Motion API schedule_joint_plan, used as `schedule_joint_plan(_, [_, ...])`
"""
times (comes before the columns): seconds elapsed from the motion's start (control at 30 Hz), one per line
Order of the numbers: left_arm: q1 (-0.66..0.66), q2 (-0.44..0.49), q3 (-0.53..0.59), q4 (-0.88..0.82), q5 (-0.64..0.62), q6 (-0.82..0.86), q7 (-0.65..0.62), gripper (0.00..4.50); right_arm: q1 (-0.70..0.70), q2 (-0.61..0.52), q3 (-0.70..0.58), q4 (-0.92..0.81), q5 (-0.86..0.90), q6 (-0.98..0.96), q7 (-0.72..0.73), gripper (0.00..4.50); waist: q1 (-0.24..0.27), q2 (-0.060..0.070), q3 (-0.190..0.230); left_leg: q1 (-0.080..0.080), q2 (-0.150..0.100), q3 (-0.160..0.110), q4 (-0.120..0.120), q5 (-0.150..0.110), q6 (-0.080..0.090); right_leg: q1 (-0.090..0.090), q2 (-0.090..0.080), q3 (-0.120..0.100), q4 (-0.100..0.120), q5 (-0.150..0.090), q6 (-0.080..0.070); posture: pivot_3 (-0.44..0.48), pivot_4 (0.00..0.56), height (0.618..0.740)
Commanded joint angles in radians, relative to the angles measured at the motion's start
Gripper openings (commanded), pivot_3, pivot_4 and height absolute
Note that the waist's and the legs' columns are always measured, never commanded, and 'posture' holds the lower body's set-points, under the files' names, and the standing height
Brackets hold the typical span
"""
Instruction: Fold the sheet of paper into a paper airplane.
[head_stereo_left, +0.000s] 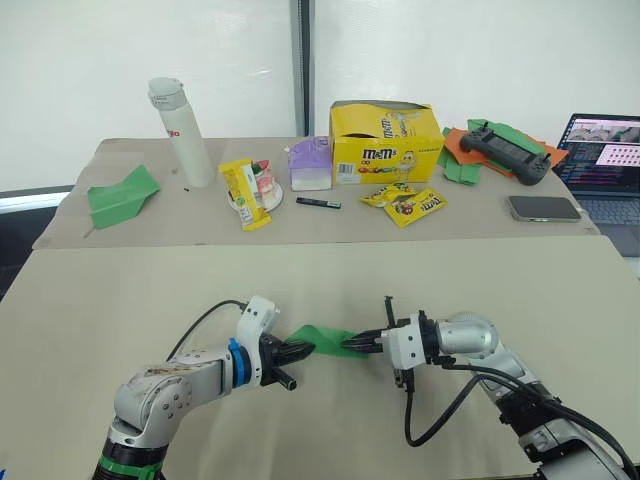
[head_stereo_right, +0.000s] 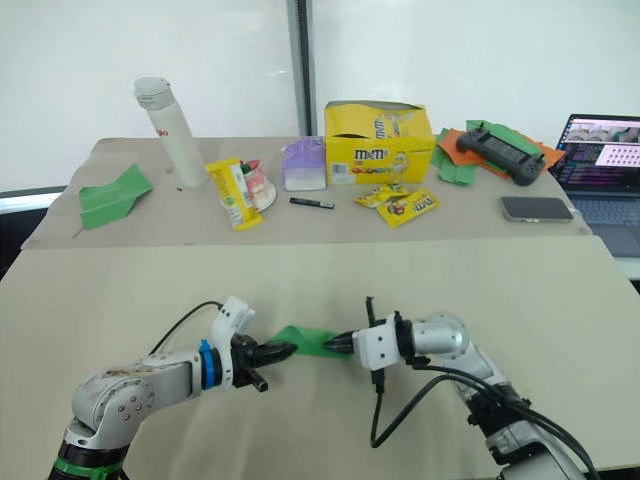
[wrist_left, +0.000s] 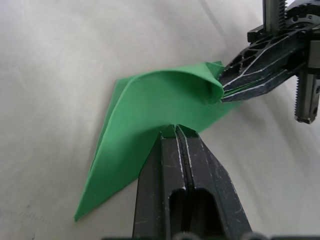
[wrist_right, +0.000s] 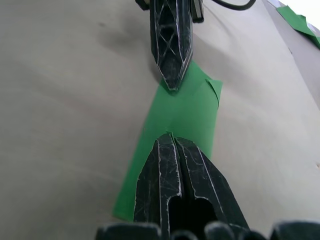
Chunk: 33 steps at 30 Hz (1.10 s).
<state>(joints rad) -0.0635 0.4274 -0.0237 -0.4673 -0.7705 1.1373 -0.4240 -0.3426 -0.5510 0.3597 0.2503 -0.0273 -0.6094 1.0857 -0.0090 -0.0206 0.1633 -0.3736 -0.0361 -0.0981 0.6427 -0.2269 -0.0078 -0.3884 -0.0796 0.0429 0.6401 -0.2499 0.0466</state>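
My left gripper (head_stereo_left: 304, 348) was clamped shut on the near-left edge of the thin bright green sheet of paper (head_stereo_left: 330, 338), folded into a creased wedge. In my left wrist view the two black fingers (wrist_left: 186, 165) met with no gap, and the paper rose straight from their tips, bowing up and over in a soft curl. One long point of the wedge trailed away from my jaws toward the beige tabletop (head_stereo_left: 150, 290).

The paper spanned the short gap between my two grippers, held just above the table and touching nothing else that I could make out.

My right gripper (head_stereo_left: 358, 343) pinched the opposite edge of the same wedge, its fingers (wrist_right: 172, 175) closed together with the green sheet running out from their tips. From that wrist, the paper lay as a flat strip stretching straight ahead to my left gripper's tips, with a small folded corner sticking out beside them. Both sets of jaws faced one another, tip toward tip, with the paper slack between them.
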Motion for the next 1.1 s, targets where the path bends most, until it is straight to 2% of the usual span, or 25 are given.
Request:
schedule_joint_plan(0.03, [0.017,0.014,-0.010,0.011,0.007,0.035,0.012,0.00,-0.011,-0.024,-0.005,0.024,-0.005,-0.016,0.004,0.01,0.000,0.000,0.000,0.000,0.000,0.000,0.000,0.000,0.000,0.000,0.000,0.000,0.000,0.000,0.000,0.000,0.150,0.740])
schedule_joint_plan(0.43, [0.007,0.046,-0.011,0.016,0.011,0.028,-0.012,0.00,-0.045,-0.051,0.037,0.100,-0.004,-0.127,0.054,0.01,0.000,0.000,0.000,0.000,0.000,0.000,0.000,0.000,0.000,0.000,0.000,0.000,0.000,0.000,0.000,0.000,0.150,0.740])
schedule_joint_plan(0.73, [0.000,0.067,-0.008,0.018,0.006,0.027,-0.028,0.00,-0.170,-0.043,0.101,0.266,-0.031,-0.272,0.112,0.01,-0.004,0.000,0.000,0.001,0.000,0.000,0.000,0.000,0.000,0.001,0.000,0.000,0.000,0.000,0.000,0.000,0.150,0.740])
schedule_joint_plan(0.83, [-0.012,0.085,0.002,0.010,0.036,-0.069,-0.069,0.00,-0.196,-0.034,0.121,0.308,-0.033,-0.295,0.120,0.01,-0.004,0.000,0.000,0.002,0.000,0.000,0.000,0.000,0.000,0.001,0.000,0.000,0.000,0.000,0.000,0.000,0.150,0.740])
schedule_joint_plan(0.97, [-0.085,0.057,0.068,-0.036,0.035,-0.294,-0.175,0.00,-0.212,-0.018,0.132,0.339,-0.031,-0.295,0.122,0.01,-0.002,-0.001,0.000,0.002,0.001,0.000,0.000,0.000,0.000,0.001,0.001,0.000,0.000,0.000,-0.001,0.000,0.150,0.740])
schedule_joint_plan(1.1, [-0.109,0.062,0.022,-0.058,0.060,-0.394,-0.262,0.00,-0.222,-0.011,0.135,0.361,-0.039,-0.297,0.117,0.01,-0.008,-0.001,0.000,0.002,0.001,0.001,0.000,0.000,-0.001,0.002,0.001,0.001,-0.001,0.001,-0.001,0.000,0.150,0.740])
